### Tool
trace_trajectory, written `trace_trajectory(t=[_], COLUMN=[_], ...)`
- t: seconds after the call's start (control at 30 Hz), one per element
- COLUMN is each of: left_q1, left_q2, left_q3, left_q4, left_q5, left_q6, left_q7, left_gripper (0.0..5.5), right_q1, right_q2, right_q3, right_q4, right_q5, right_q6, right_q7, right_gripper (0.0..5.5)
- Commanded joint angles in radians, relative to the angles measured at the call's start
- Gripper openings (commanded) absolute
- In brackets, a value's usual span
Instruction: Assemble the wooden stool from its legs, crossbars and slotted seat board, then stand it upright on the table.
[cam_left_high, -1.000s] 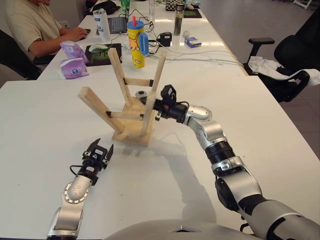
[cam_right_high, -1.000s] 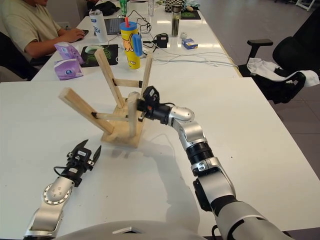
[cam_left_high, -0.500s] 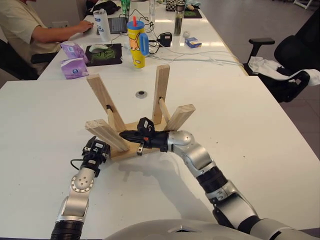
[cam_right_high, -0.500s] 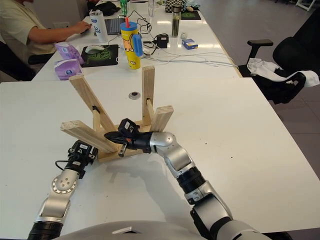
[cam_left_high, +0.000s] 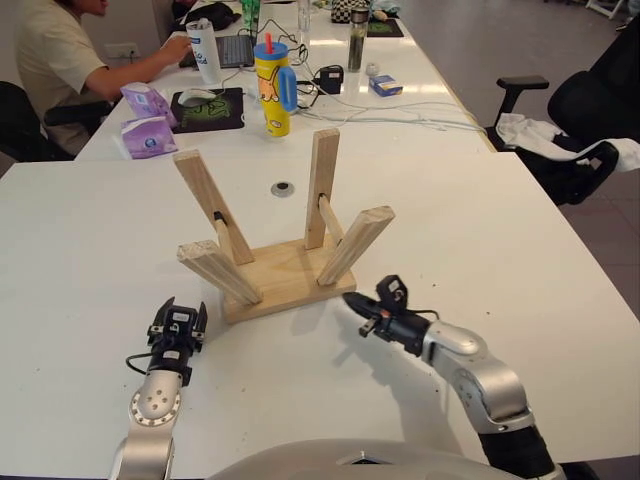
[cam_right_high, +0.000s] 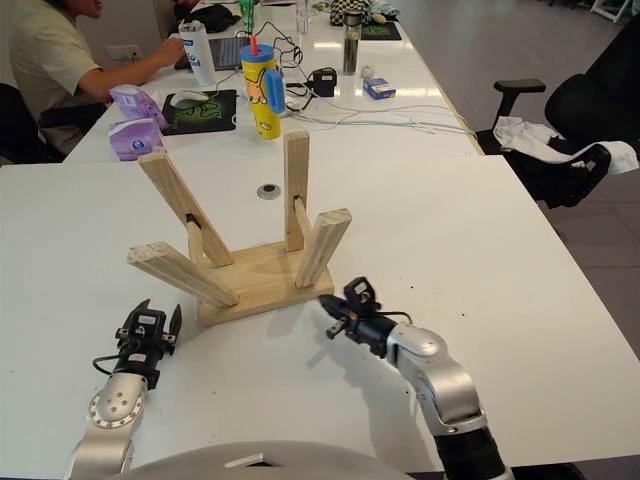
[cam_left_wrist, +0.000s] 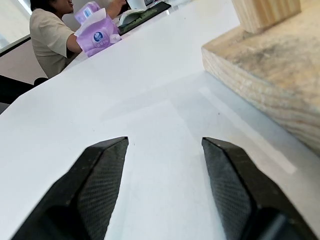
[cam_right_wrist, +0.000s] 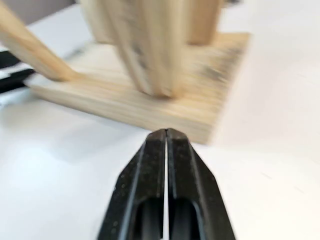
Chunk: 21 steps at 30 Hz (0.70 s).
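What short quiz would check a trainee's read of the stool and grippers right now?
1. True or false: the stool stands upright.
2. Which is open? A. left gripper B. right gripper C. both
3. How many legs point up?
Key: 1. False; it rests upside down on the table. 2. A; the right gripper is shut and empty. 3. Four.

Silver, round-jointed arms (cam_left_high: 152, 398) end in black grippers. A thin black cable (cam_left_high: 132, 362) loops behind the left gripper (cam_left_wrist: 165, 145), whose pads (cam_left_wrist: 100, 170) are finely textured. The right gripper (cam_right_wrist: 166, 132) has slim, tapered fingers (cam_right_wrist: 145, 180).
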<state>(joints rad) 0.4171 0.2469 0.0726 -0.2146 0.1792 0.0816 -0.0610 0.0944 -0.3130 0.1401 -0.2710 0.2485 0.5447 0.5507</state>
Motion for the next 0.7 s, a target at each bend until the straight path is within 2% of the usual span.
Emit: trace_trajectory(t=[0.03, 0.27, 0.5, 0.7], left_q1=[-0.016, -0.039, -0.082, -0.187], left_q2=[0.027, 0.061, 0.060, 0.004], left_q3=[-0.016, -0.081, -0.141, -0.142], left_q4=[0.024, 0.033, -0.030, -0.207], left_q5=[0.005, -0.002, -0.065, -0.264], left_q6=[0.029, 0.079, 0.133, 0.174], left_q7=[-0.041, -0.142, -0.235, -0.291], left_gripper=[2.76, 2.76, 2.76, 2.76], right_q1=[-0.087, -0.223, -0.173, -0.209], right_q2=[-0.048, 0.023, 0.055, 0.075], right_q3=[-0.050, 0.017, 0.099, 0.063], right_q4=[0.142, 0.361, 0.278, 0.128], right_q5=[-0.041, -0.105, -0.096, -0.010], right_q6=[-0.065, -0.154, -0.101, 0.007], right_q7=[-0.012, -0.024, 0.002, 0.019], right_gripper=[0.02, 0.02, 0.02, 0.02])
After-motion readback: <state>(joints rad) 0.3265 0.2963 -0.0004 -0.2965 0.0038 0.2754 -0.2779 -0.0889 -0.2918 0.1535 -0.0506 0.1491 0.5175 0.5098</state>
